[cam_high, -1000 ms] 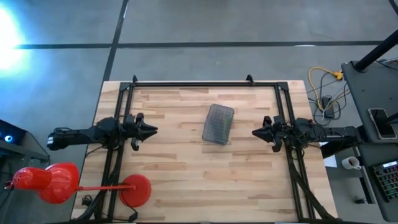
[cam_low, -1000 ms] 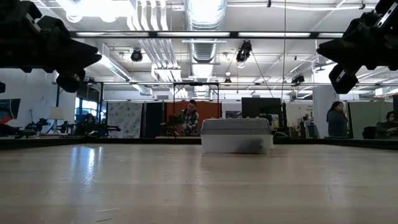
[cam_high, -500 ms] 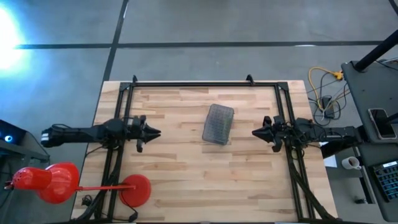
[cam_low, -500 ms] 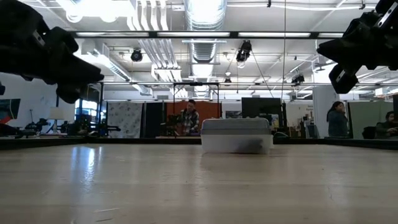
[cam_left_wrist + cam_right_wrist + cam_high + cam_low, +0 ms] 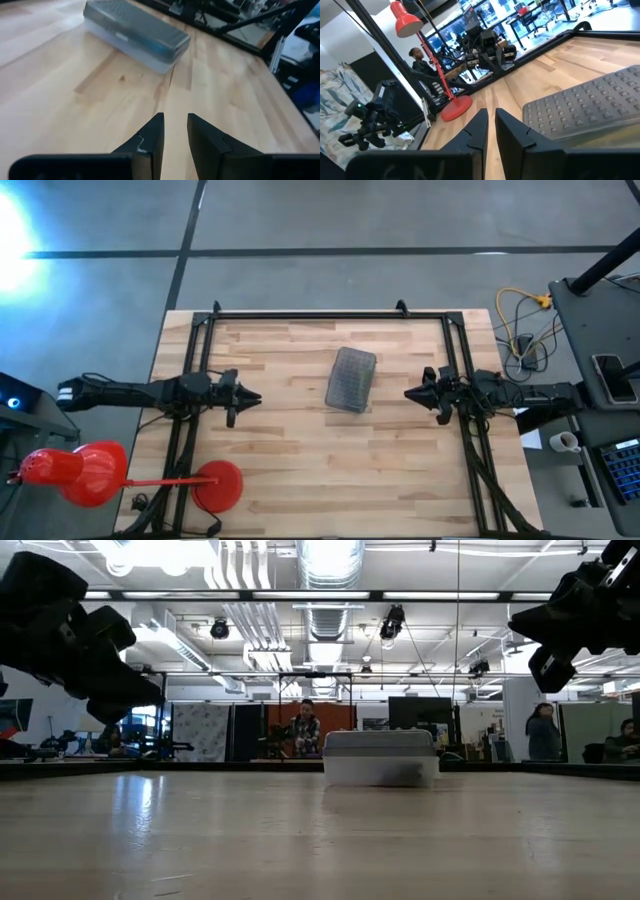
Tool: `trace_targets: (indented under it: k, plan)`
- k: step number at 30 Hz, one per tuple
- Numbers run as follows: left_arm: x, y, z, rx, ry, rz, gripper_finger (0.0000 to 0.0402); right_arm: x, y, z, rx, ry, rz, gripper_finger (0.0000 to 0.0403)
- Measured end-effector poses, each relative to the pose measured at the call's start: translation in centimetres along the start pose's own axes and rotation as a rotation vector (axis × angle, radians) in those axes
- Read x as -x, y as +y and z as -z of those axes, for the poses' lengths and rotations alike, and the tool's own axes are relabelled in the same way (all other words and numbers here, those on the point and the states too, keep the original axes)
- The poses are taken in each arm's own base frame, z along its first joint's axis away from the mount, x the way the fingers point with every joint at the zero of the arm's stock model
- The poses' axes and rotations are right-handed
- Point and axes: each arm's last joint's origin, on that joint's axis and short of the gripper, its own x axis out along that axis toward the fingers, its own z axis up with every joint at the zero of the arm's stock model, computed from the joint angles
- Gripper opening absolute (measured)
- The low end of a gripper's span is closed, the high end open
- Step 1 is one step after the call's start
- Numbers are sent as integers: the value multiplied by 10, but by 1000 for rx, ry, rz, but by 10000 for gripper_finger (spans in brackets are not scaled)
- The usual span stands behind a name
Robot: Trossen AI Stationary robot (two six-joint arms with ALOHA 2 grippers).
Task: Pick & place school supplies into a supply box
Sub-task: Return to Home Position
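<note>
The supply box sits closed on the tabletop, with its grey dotted lid on and no pens or scissors left outside it. Its long axis runs roughly crosswise to the line joining the two arms, slightly tilted. The left pincer hangs well off the box's left side, tips aimed at it, fingers a little apart and holding nothing. The right pincer hangs off the box's right side, nearer to the box than the left one, fingers almost pressed together and empty. Judging by this, what remains is pulling each arm straight back from the box, and neither path crosses it.
</note>
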Motion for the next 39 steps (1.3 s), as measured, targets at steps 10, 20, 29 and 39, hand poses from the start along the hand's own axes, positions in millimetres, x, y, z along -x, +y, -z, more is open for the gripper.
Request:
trace_targets:
  k: [10, 20, 29, 39]
  plan:
    - [-5, 2, 6, 0, 77, -30, 69, 0, 0, 0, 0, 0, 0, 28]
    - [-7, 4, 9, 0, 113, -45, 69, 0, 0, 0, 0, 0, 0, 28]
    - [-7, 4, 10, 0, 116, -46, 69, 0, 0, 0, 0, 0, 0, 28]
    - [-7, 4, 10, 0, 116, -46, 69, 0, 0, 0, 0, 0, 0, 28]
